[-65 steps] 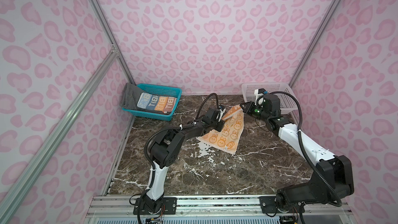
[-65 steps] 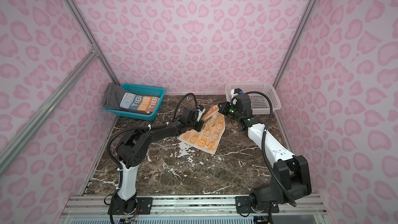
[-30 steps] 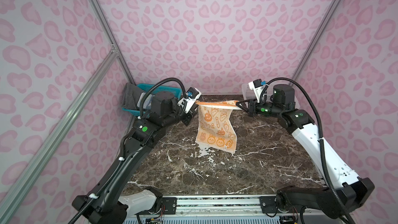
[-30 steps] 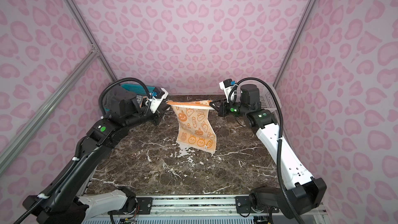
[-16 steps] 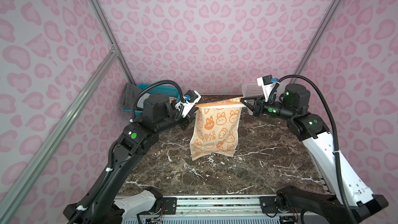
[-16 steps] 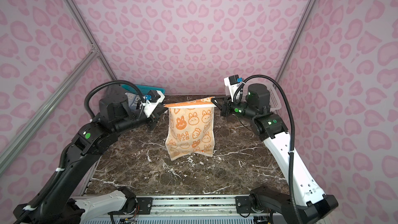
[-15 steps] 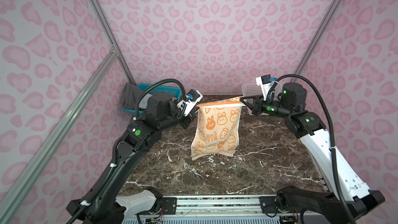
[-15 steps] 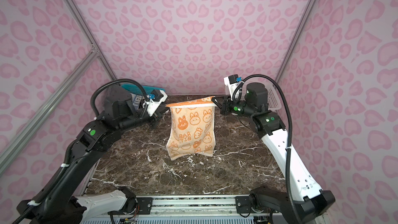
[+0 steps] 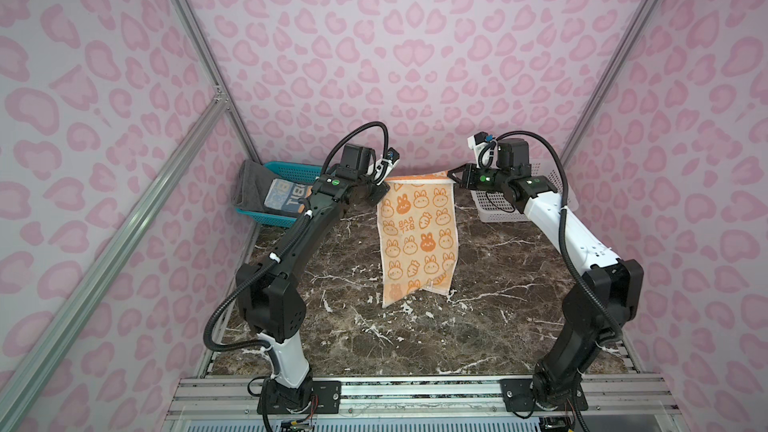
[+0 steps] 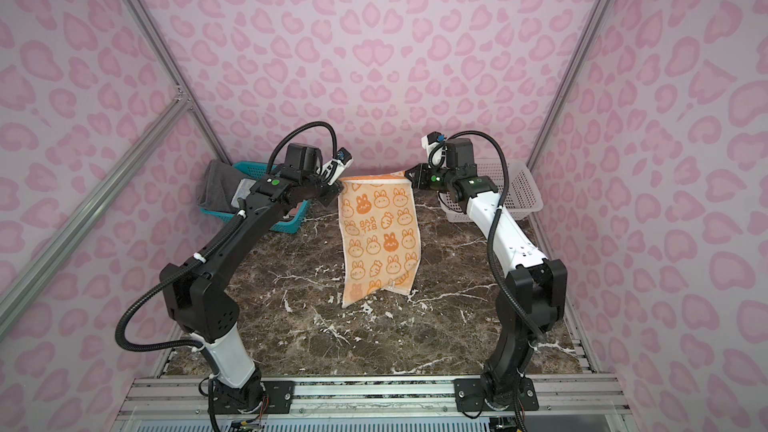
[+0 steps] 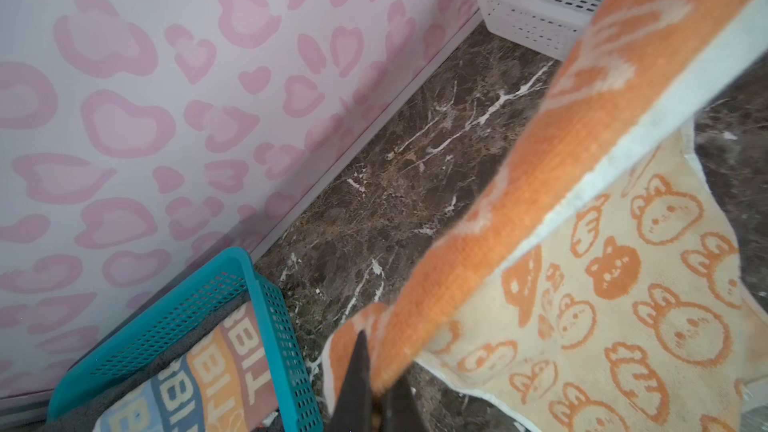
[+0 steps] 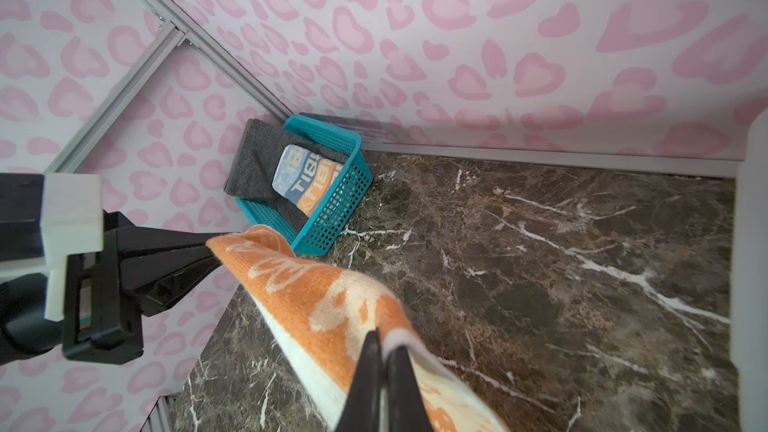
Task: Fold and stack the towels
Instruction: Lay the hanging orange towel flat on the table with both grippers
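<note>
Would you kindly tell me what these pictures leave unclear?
- Wording on the lettered towel: the left arm hides part in a top view; the frame edge cuts it in the left wrist view.
- Folding of the dark grey towel: mostly under the lettered towel, all views.
- Part of the white basket: behind the right arm, both top views.

Cream towel [image 9: 417,238]: orange rabbit faces and carrots, white hem.
Dark grey towel [image 12: 249,160]: plain.
Lettered towel [image 12: 307,178]: blue, grey and orange bands, pale block letters.
Teal basket [image 12: 336,201].
White basket [image 10: 519,193].
Table [image 9: 498,268]: dark brown marble, white veins.
Walls [image 9: 374,35]: pale lilac, pink blotches.
</note>
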You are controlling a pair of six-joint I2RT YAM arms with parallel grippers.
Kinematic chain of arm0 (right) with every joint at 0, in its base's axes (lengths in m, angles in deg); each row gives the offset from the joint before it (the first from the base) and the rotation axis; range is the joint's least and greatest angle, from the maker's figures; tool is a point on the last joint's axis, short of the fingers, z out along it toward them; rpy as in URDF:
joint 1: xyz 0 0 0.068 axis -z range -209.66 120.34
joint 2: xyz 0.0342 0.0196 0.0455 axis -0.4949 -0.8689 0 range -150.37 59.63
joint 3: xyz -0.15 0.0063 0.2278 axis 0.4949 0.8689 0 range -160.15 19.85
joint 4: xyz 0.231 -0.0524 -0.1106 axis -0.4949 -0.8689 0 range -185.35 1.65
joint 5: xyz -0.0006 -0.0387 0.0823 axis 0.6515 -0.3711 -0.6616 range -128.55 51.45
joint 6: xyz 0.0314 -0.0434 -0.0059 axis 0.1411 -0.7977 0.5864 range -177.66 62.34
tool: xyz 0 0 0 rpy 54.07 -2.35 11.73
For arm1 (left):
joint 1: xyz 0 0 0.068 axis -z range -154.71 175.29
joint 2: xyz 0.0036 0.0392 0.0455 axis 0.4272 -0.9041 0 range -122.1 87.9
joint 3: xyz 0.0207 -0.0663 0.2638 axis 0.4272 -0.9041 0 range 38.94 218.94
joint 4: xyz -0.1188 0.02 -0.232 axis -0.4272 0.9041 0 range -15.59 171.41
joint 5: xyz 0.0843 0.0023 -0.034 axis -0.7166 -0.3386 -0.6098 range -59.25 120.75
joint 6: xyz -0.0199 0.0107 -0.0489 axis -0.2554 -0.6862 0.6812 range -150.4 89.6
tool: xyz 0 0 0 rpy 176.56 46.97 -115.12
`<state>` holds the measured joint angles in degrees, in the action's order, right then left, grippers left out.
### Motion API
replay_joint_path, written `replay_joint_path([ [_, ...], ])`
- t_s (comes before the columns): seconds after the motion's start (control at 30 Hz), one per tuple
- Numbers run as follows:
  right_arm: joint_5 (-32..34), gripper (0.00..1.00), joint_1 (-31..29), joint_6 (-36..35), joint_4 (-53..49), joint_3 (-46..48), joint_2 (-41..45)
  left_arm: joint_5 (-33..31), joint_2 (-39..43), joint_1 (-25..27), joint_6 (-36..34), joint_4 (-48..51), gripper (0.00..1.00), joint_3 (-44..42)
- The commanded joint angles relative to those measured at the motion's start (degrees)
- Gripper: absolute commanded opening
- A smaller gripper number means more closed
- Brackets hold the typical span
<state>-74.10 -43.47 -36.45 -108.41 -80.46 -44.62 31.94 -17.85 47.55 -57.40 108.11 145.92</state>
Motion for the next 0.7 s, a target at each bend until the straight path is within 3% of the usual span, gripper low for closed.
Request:
replay_joint_path([
  [0.0,0.63,0.00,0.55,-1.33,1.38,-3.01,-3.73,-4.98,-3.74,-1.28,-2.01,-2.44,0.04,3.51],
  [0.3,-1.08,0.00,0.94,-0.81,3.94,-4.70,-10.07,-5.51,-11.72,-2.92,-3.19,-3.97,0.03,10.05],
  [0.67,-0.90,0.00,0.73,-0.92,4.04,9.47,-5.71,-0.16,-7.95,-2.84,3.79,-0.53,0.03,-1.97],
])
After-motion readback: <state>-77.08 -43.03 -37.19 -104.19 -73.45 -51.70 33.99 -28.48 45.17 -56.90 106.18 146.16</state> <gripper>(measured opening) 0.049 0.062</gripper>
